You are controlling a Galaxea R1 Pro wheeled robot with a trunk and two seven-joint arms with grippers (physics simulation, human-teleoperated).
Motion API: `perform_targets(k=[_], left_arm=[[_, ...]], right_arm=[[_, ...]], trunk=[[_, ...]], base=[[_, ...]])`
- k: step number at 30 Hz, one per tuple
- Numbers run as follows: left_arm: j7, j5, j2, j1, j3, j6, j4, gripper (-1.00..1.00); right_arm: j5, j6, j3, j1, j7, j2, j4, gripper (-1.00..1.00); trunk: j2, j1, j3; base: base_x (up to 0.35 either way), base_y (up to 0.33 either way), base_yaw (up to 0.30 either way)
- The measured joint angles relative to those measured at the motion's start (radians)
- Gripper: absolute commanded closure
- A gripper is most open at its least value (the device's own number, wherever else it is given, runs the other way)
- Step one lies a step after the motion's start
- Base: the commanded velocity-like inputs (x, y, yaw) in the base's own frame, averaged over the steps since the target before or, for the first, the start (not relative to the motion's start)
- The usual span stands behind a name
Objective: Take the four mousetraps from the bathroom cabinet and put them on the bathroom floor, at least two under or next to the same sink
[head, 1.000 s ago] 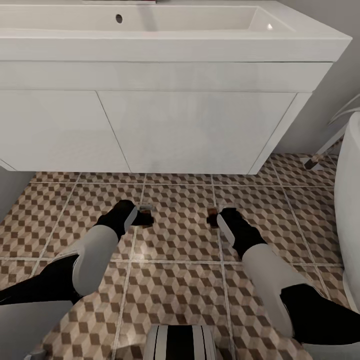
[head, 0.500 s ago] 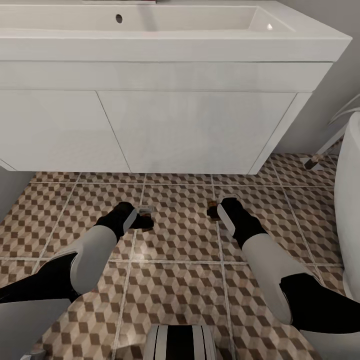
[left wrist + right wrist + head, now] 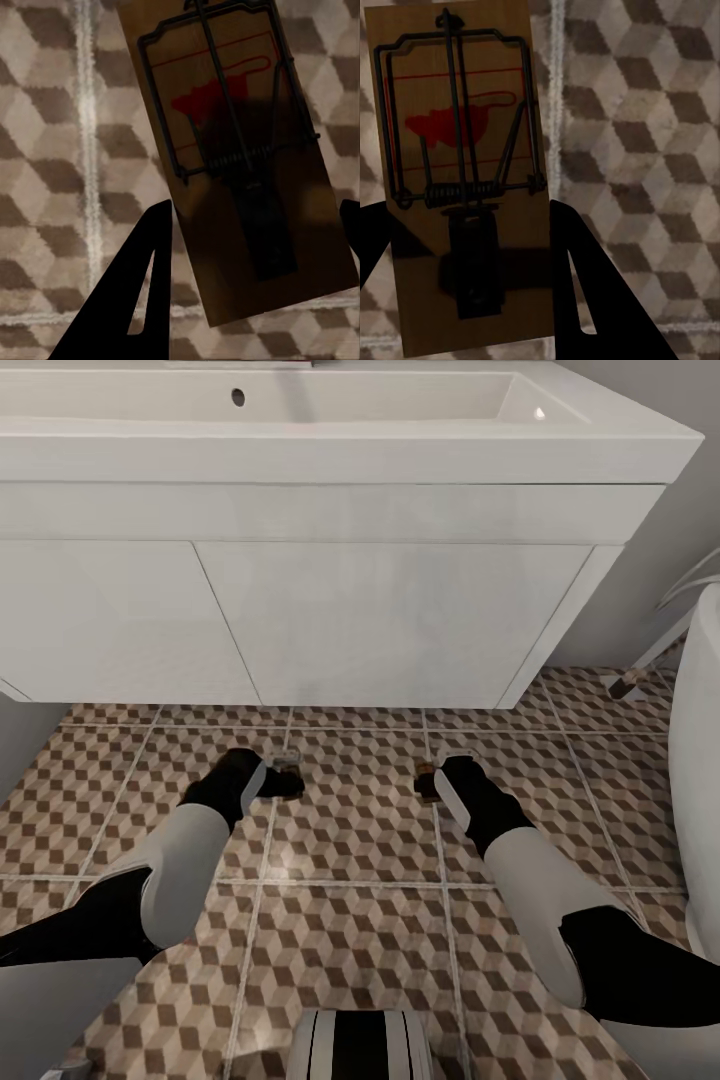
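black and white arm segments come up from the near edge of the head view, low over the bathroom floor (image 3: 360,840), whose square tiles carry a brown, beige and white cube print with pale grout lines. the left gripper (image 3: 285,778) sits out in front of the robot's left side, and the right gripper (image 3: 427,785) is level with it, well apart across a bare stretch of tile.

in the left wrist view a mousetrap (image 3: 236,142) lies between the two dark fingers (image 3: 127,289), a tan wooden board with a black spring bar and a red bait patch, tilted against the tile lines; the jaws stand about as wide as the board, with one finger close against its edge (whether they actually press on it, i cannot tell). the right wrist view gives much the same: a second mousetrap (image 3: 461,180) sits between that gripper's fingers (image 3: 585,292), its long side running along the finger, jaws spread to the board's width, and a firm hold cannot be told there either. tile shows behind both boards, but whether they rest on it or hang just above is unclear.

further off, past both grippers, the white vanity box (image 3: 300,610) hangs clear of the floor, with the bathroom sink (image 3: 400,405) on top. a white rounded fixture (image 3: 700,760) edges in at the robot's right.
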Motion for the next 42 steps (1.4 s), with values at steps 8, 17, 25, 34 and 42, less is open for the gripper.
perform_targets(k=[8, 17, 25, 34, 42], left_arm=[[0.0, 0.0, 0.0, 0.0, 0.001, 0.001, -0.03, 1.0], [0.002, 0.002, -0.009, 0.0, 0.004, 0.046, -0.034, 1.0], [0.023, 0.005, -0.011, -0.02, 0.003, 0.132, -0.038, 1.0], [0.036, 0.009, -0.016, -0.07, 0.004, 0.232, -0.04, 1.0], [0.026, 0.012, -0.018, -0.072, 0.002, 0.237, -0.034, 1.0]], right_arm=[[0.0, 0.0, -0.001, 0.0, 0.0, 0.002, 0.0, 1.0], [0.001, 0.007, -0.006, 0.0, -0.001, 0.003, -0.003, 1.0], [0.001, 0.089, -0.005, -0.005, -0.002, 0.003, -0.056, 1.0], [-0.001, 0.125, -0.005, -0.028, -0.006, 0.003, -0.103, 1.0], [0.0, 0.167, -0.006, -0.038, -0.004, 0.001, -0.102, 1.0]], trunk=[[0.0, 0.0, 0.0], [0.0, 0.0, 0.0], [0.0, 0.0, 0.0], [0.0, 0.0, 0.0], [0.0, 0.0, 0.0]], base=[[0.0, 0.0, 0.0], [0.0, 0.0, 0.0], [0.0, 0.0, 0.0], [0.0, 0.0, 0.0], [0.0, 0.0, 0.0]])
